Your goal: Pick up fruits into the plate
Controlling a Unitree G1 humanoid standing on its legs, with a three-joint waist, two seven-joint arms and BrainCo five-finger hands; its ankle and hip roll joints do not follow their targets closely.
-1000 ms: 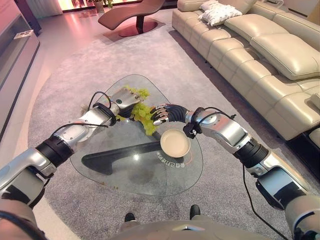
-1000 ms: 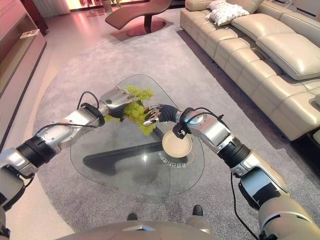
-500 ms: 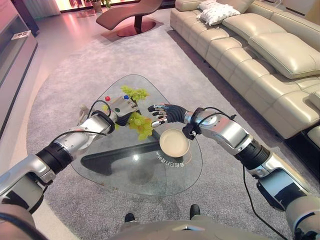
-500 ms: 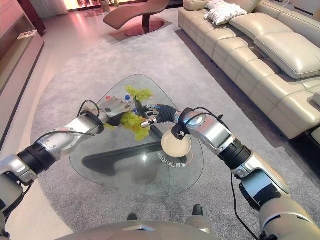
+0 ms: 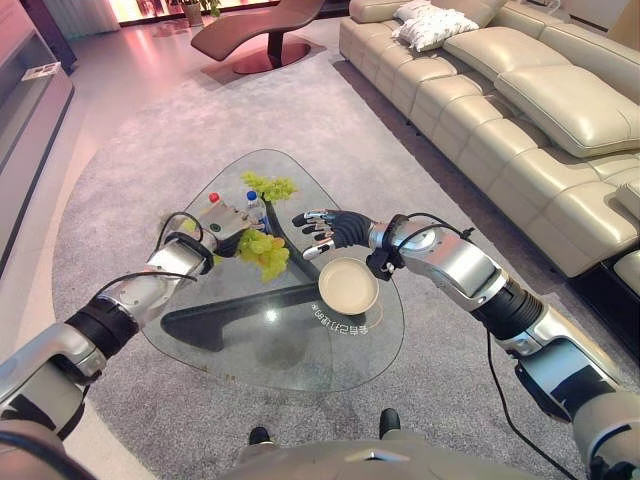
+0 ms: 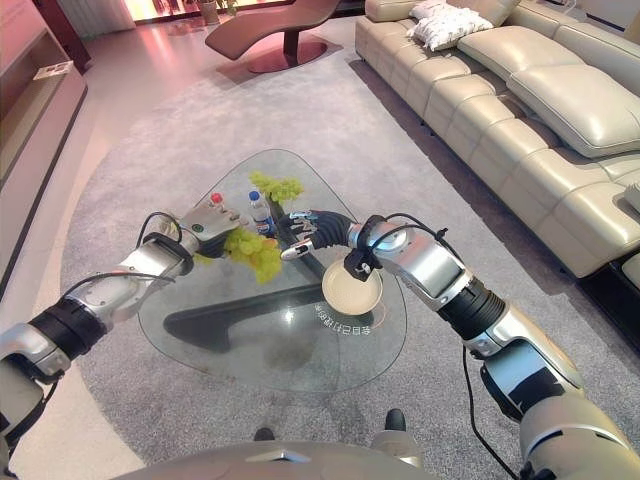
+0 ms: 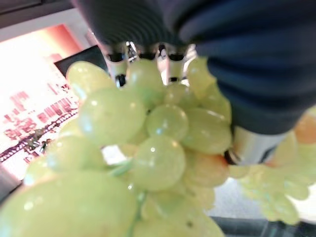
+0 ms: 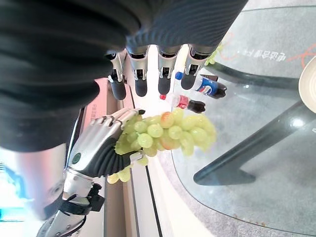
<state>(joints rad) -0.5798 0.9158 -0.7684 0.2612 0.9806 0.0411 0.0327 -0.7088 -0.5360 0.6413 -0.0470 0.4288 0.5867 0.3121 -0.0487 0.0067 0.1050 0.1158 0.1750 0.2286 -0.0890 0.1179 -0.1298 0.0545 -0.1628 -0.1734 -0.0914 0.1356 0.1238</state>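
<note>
Left robot hand (image 5: 225, 222) clutches the green grape bunch (image 5: 262, 254) above the glass surface (image 5: 230, 340), left of frame centre, apparently for carrying to the empty plate (image 5: 348, 285), while right robot hand (image 5: 330, 228) hovers with fingers relaxed, holding nothing, beside it.

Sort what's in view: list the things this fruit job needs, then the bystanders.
Needed for the job:
- bunch of green grapes, gripped in the left hand
- round cream plate
- right hand, open beside the grapes

Just lying about:
- second green grape bunch
- two small bottles
- glass table
- beige sofa
</note>
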